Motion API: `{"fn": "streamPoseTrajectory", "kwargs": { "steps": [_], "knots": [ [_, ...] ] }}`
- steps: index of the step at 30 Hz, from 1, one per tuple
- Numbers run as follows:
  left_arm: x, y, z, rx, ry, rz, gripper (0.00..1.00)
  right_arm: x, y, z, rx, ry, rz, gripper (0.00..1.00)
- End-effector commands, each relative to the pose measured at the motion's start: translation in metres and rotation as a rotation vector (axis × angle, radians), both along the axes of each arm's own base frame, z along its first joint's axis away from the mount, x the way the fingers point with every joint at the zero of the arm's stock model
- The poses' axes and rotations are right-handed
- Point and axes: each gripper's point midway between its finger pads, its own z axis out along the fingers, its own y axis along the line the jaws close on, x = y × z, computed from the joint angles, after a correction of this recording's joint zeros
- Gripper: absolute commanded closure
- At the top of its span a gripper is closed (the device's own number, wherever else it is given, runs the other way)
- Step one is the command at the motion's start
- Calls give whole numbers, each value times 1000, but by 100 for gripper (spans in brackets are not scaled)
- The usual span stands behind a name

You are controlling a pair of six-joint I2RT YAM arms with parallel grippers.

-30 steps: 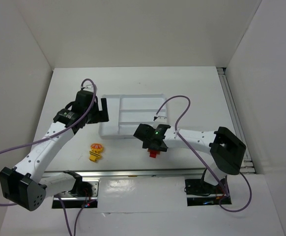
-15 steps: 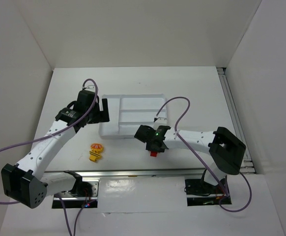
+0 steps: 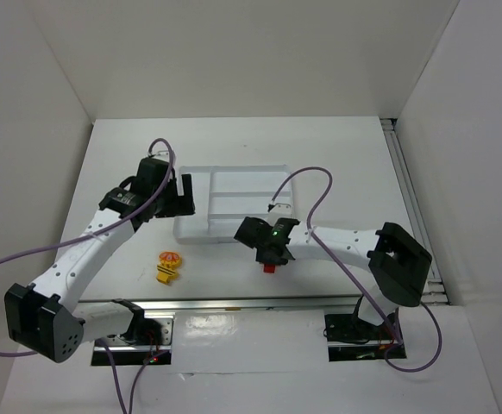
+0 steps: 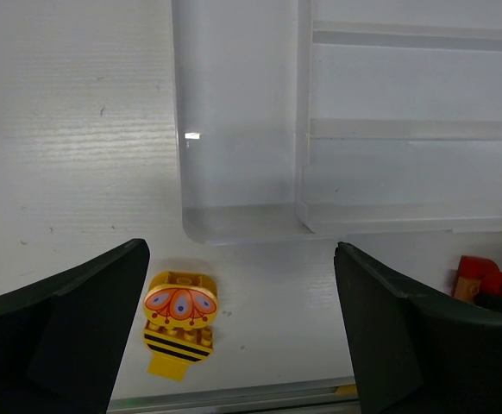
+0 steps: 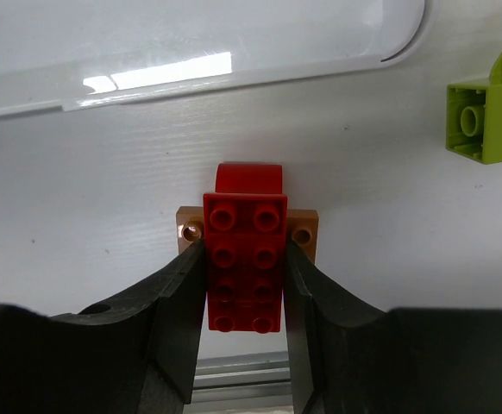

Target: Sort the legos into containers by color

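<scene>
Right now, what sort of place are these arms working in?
Probably a lab robot cell: a white table boxed in by plain white panels, with a compartment tray and toy legos.

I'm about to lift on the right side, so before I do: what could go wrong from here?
1. The right pincer is shut on the red brick, which sits on a tan brick. Both may lift together and end up sorted as one colour.
2. The tan brick may drop off midway.
3. The left pincer hangs open by the tray's left end and could crowd the drop.
</scene>
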Motion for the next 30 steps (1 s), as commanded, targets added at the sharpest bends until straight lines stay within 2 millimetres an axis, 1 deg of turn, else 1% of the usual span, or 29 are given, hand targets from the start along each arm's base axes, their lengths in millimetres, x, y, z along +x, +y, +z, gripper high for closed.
{"fn": "streamPoseTrajectory", "kwargs": {
  "steps": [1, 2, 3, 4, 5, 6, 7, 8, 9, 10, 11, 13, 14, 15, 16, 17, 18, 19, 20, 21, 22, 23, 24, 25, 26, 27, 28, 29, 30],
  "knots": [
    [5, -19, 26, -79, -49, -72, 0, 17, 20, 49, 72, -99, 43, 92],
    [4, -25, 27, -93, -52, -112, 0, 20, 23, 61, 94, -122, 66, 92],
    [4, -32, 36, -123, -73, -151, 4, 20, 30, 73, 136, -139, 107, 92],
    [2, -40, 44, -148, -97, -203, 8, 26, 38, 103, 226, -206, 157, 92],
    [-3, -54, 51, -211, -103, -268, 11, 29, 42, 121, 287, -233, 180, 92],
    [-1, -63, 59, -242, -135, -317, 15, 32, 42, 131, 357, -223, 206, 92],
    [-6, -70, 69, -280, -165, -357, 15, 37, 43, 159, 452, -280, 225, 92],
    [-15, -83, 74, -336, -169, -438, 15, 40, 39, 169, 480, -298, 258, 94],
    [-17, -89, 82, -367, -194, -475, 15, 43, 35, 175, 537, -288, 285, 94],
    [-19, -96, 90, -398, -224, -516, 13, 44, 31, 191, 578, -330, 319, 94],
    [-27, -105, 96, -444, -221, -578, 13, 46, 28, 199, 605, -338, 342, 94],
    [-33, -114, 107, -486, -242, -639, 14, 48, 26, 215, 690, -340, 403, 94],
    [-38, -121, 117, -537, -252, -683, 14, 47, 23, 218, 704, -349, 430, 94],
    [-40, -125, 122, -564, -259, -705, 14, 51, 21, 222, 728, -353, 435, 94],
    [-43, -129, 129, -593, -267, -726, 14, 44, 25, 221, 755, -331, 485, 94],
    [-50, -137, 139, -653, -281, -784, 14, 43, 27, 225, 777, -347, 519, 94],
    [-53, -140, 146, -677, -294, -813, 14, 41, 27, 230, 794, -362, 550, 94],
    [-53, -144, 149, -700, -295, -832, 14, 33, 32, 232, 838, -345, 602, 94],
    [-55, -146, 145, -729, -274, -828, 12, 32, 33, 246, 874, -398, 651, 94],
    [-55, -149, 147, -743, -276, -860, 12, 27, 34, 253, 904, -411, 690, 94],
    [-51, -153, 144, -759, -274, -869, 12, 21, 35, 253, 938, -397, 736, 94],
    [-51, -155, 144, -774, -269, -887, 12, 20, 34, 265, 958, -439, 767, 94],
    [-58, -159, 147, -810, -250, -934, 14, 18, 33, 267, 974, -441, 773, 94],
    [-59, -161, 154, -821, -290, -970, 14, 18, 30, 270, 984, -446, 786, 94],
    [-61, -162, 151, -835, -287, -982, 15, 16, 29, 274, 1001, -459, 800, 94],
    [-62, -162, 155, -842, -301, -995, 15, 18, 25, 275, 1010, -453, 787, 94],
    [-62, -162, 152, -837, -299, -996, 15, 18, 24, 274, 1017, -452, 797, 94],
    [-62, -162, 153, -828, -302, -1001, 15, 17, 22, 278, 1028, -462, 800, 94],
    [-63, -162, 151, -814, -306, -1021, 15, 19, 19, 279, 1027, -465, 794, 94]
  ]
}}
